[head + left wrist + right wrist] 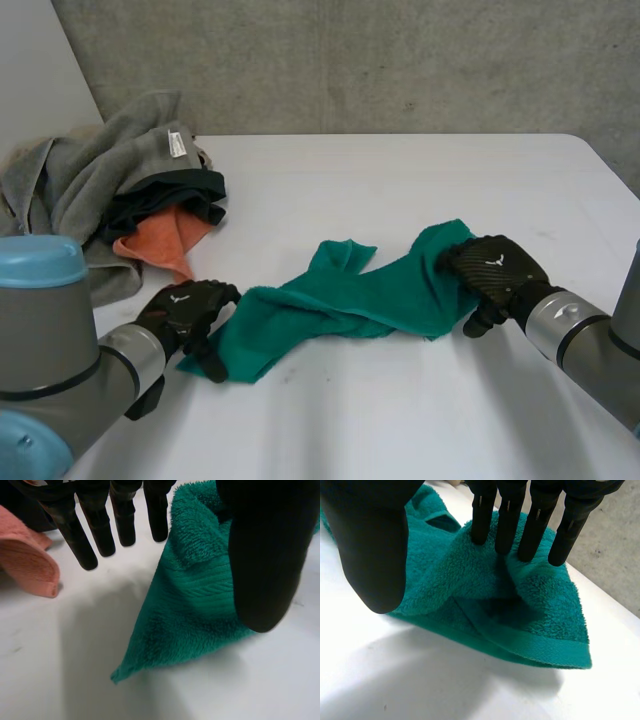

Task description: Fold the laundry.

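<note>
Green towel [350, 300] lies rumpled, centre of table [400, 180]. L hand [185, 312] at its 8 o'clock corner, fingers straight & spread, thumb above cloth. R hand [495, 272] at 3 o'clock end, straight fingers on towel, thumb apart. Laundry heap [100, 170] at 10 o'clock.

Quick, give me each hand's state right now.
Left hand: open, fingers straight over the table, thumb above the green towel near its corner.
Right hand: open, straight fingers on the green towel's other end.

At ten o'clock the grey towel [95, 165] is hiding most of a dark garment [175, 192]; its label [178, 143] is proving illegible.
</note>
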### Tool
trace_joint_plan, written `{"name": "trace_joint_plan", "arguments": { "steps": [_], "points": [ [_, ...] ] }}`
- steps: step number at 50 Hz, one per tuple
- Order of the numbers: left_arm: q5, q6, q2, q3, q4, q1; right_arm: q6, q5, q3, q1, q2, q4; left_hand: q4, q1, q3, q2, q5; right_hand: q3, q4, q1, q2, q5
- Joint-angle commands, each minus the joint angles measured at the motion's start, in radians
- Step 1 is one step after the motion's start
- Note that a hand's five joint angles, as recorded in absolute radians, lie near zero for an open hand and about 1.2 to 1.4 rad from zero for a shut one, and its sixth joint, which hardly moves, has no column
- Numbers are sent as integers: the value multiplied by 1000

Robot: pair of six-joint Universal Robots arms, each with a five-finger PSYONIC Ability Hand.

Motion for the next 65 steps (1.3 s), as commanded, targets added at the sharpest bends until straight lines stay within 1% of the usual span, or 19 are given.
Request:
{"name": "trace_joint_plan", "arguments": {
  "steps": [1,2,9,15,17,19,20,21,25,28,32,34,36,41,45,52,57,62,65],
  "points": [
    [20,-1,-68,69,5,9,7,9,-2,27,35,-55,288,289,292,290,287,14,10,21,22,7],
    [20,-1,-76,78,6,9,7,9,-2,31,43,-64,469,470,473,471,467,-7,-11,0,2,-13],
    [20,3,-91,98,34,11,-3,14,-31,70,121,-152,1019,1020,1022,1021,1017,-63,-67,-55,-54,-69],
    [15,11,-91,102,74,9,-59,26,-86,94,196,-179,1034,1035,1038,1036,1033,-31,-35,-23,-22,-37],
    [14,14,-91,103,72,8,-89,37,-109,94,219,-181,1034,1035,1038,1036,1033,110,106,117,118,103],
    [12,14,-90,108,69,3,-103,51,-128,94,227,-181,1034,1035,1038,1036,1033,373,369,380,382,366],
    [12,14,-90,109,67,0,-106,75,-149,93,224,-179,1034,1035,1038,1036,1033,811,807,818,819,804],
    [5,14,-76,114,63,-1,-106,91,-159,87,219,-179,1034,1035,1038,1036,1033,907,903,914,916,900],
    [-34,16,-9,123,57,-8,-102,184,-195,87,193,-169,1034,1035,1038,1036,1033,908,904,915,917,901],
    [-49,17,138,144,43,-6,-115,230,-225,78,83,-129,1034,1035,1038,1036,1033,908,904,915,917,901],
    [-49,25,304,195,0,-7,-119,240,-306,21,-109,63,1034,1035,1038,1036,1033,908,904,915,917,901],
    [-46,35,394,232,-37,-4,-120,240,-408,-25,-195,228,1034,1035,1038,1036,1033,908,904,915,917,901],
    [-43,45,442,253,-64,-4,-122,232,-506,-62,-227,386,1034,1035,1038,1036,1033,908,904,915,917,901],
    [-34,66,473,281,-121,-6,-123,195,-639,-91,-232,578,1034,1035,1038,1036,1033,908,904,915,917,901],
    [-35,89,427,267,-123,-27,-128,184,-650,-93,-201,605,1034,1035,1038,1036,1033,908,904,915,917,901],
    [-51,190,125,328,-77,-92,-180,204,-639,-73,-21,595,1034,1035,1038,1036,1033,908,904,915,917,901],
    [-129,290,-137,559,27,-106,-209,250,-720,-56,118,554,1034,1035,1038,1036,1033,908,904,915,917,901],
    [-173,381,-243,871,64,-115,-215,325,-892,-48,202,418,1034,1035,1038,1036,1033,908,904,915,917,901],
    [-173,408,-263,1069,119,-119,-211,347,-994,-48,210,254,1034,1035,1038,1036,1033,908,904,915,917,901]
  ]
}}
